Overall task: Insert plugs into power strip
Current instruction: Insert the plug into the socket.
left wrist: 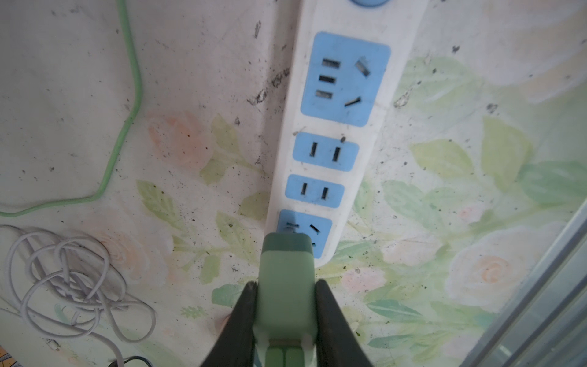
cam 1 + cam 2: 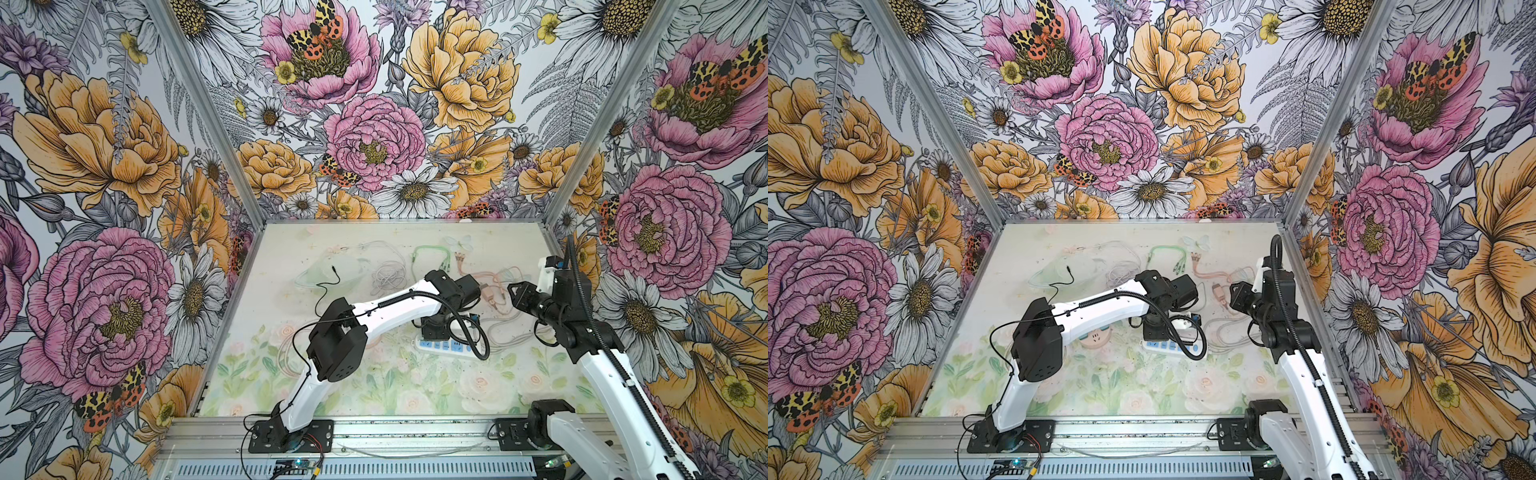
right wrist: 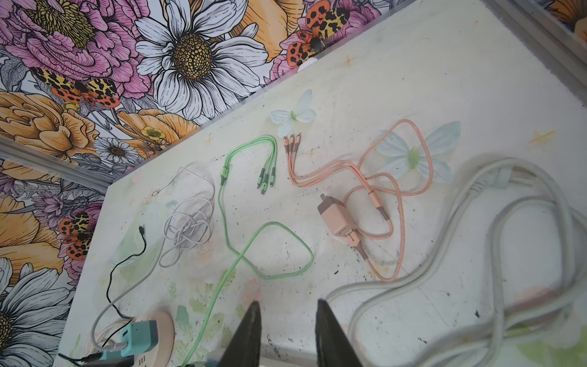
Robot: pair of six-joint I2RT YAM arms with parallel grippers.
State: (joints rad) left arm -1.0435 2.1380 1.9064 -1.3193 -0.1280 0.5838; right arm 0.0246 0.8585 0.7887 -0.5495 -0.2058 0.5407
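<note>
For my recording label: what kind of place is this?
Probably a robot test booth, not a home: flower-printed walls enclose a table; the left arm and right arm are bolted to a metal rail.

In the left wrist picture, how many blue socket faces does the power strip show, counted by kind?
Two-slot faces: 2
Large faces with angled slots: 2, one of them partly hidden by the green plug
Total: 4

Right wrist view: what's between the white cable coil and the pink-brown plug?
The green cable, looping flat; it shows in the right wrist view.
</note>
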